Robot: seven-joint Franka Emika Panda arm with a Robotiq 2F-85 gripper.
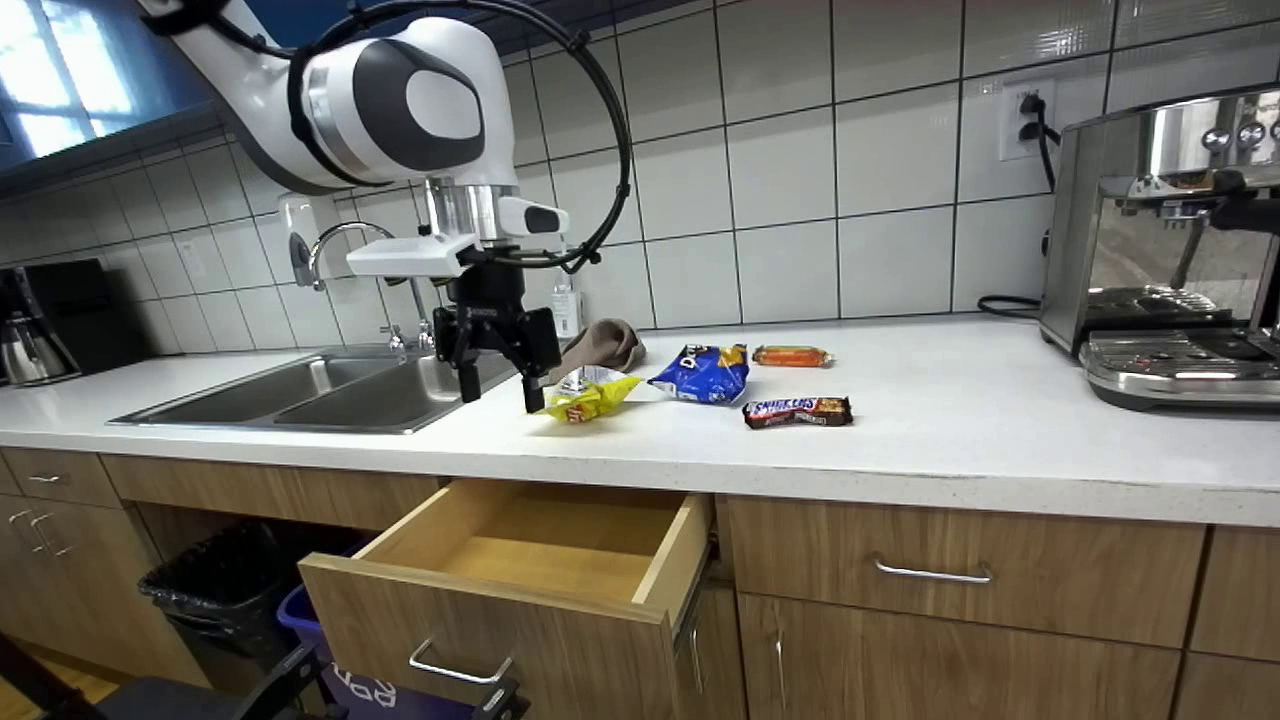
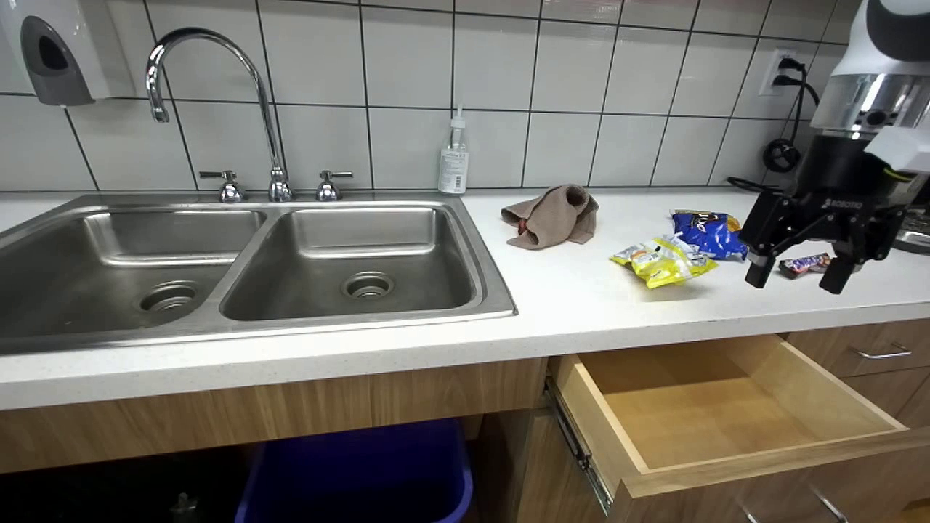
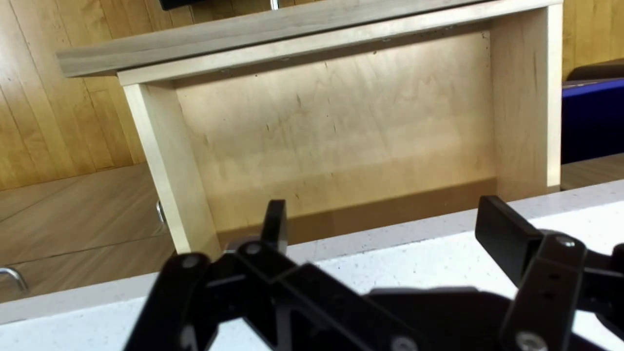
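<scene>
The fingers [image 3: 502, 239] are spread wide, a clear gap between them, and point down near the back end of the drawer [image 3: 341, 126], where in the wrist view their tips overlap the edge of the surface [image 1: 950, 400]. The drawer stands well out from the cabinet [image 1: 970, 625], its pale wooden bottom and side walls in plain sight. Directly behind the drawer, on the surface, lies the yellow bag [image 2: 665, 263]; a fingertip crosses in front of it in an exterior view, but the two are apart. The blue bag [image 1: 705, 374] is just beside it, also behind the drawer. Behind the drawer and to its right, as one faces its front, are the Snickers bar [image 1: 797, 412] and, farther back, the orange packet [image 1: 792, 356]. The cloth [image 2: 556, 218] sits crumpled behind the drawer and to its left, with the bottle [image 2: 454, 161] farther that way by the tiled wall [image 2: 407, 65]. The double sink [image 2: 492, 290] is set into the surface left of the drawer, and the blue bin [image 2: 356, 465] stands below, on that same side. Well right of the drawer, the coffee machine [image 1: 1140, 250] stands on the surface.
</scene>
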